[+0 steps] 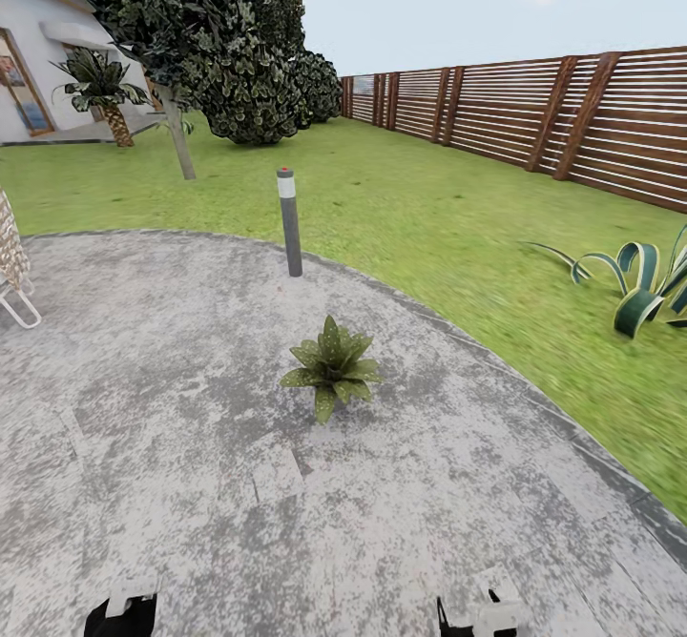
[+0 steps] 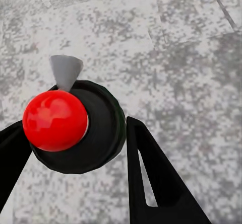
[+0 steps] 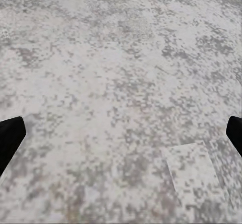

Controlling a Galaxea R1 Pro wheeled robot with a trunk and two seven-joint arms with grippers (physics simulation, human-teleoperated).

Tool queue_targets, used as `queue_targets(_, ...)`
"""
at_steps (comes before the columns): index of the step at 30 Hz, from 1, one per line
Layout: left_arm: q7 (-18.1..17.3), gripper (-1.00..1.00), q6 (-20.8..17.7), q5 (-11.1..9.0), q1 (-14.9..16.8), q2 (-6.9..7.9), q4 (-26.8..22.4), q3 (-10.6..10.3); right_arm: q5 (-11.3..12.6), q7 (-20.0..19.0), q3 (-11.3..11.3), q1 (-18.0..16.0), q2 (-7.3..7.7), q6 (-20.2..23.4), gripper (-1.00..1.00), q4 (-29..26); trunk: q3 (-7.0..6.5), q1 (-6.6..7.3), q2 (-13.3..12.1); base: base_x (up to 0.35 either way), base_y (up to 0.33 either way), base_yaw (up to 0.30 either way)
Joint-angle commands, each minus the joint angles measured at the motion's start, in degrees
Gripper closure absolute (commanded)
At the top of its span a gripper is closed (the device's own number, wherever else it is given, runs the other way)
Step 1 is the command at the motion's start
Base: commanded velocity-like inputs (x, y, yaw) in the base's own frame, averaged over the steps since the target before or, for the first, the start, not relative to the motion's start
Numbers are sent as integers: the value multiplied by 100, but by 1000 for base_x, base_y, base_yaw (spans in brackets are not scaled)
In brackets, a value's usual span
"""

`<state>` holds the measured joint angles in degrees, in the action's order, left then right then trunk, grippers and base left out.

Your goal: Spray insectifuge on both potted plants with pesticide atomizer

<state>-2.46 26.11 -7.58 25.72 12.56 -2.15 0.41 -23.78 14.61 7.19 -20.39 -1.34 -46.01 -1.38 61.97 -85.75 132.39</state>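
Holding: left gripper (image 2: pixel 75 148) had its black wedge fingers closed around the pesticide atomizer (image 2: pixel 75 126), a round black end with glossy red ball
Right gripper (image 3: pixel 121 138): spread wide, empty, over mottled grey paving (image 3: pixel 121 58)
Potted plant (image 1: pixel 332 366): speckled pointed rosette, on paving centre

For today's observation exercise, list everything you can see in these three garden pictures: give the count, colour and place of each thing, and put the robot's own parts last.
Speckled green rosette potted plant: one, middle of the paving.
Round grey mottled paving: one, foreground.
Grey bollard post with red tip: one, paving's far edge.
Striped curling-leaf plant: one, green and pale, on the lawn at right.
Green lawn: beyond the paving.
Brown wooden slat fence: along the right.
Dark leafy shrubs: far left.
Small palm: one, beside the white house.
Black round object with red ball and grey cone: one, between the left pincer's fingers.
Right pincer: black, open over paving.
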Motion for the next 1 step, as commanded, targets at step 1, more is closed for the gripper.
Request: queue_targets(1,-26,100,16,-37,3,4,4,2,-47,25,64,-2,-49,-16,-100,1,4,1,2,0,0,0)
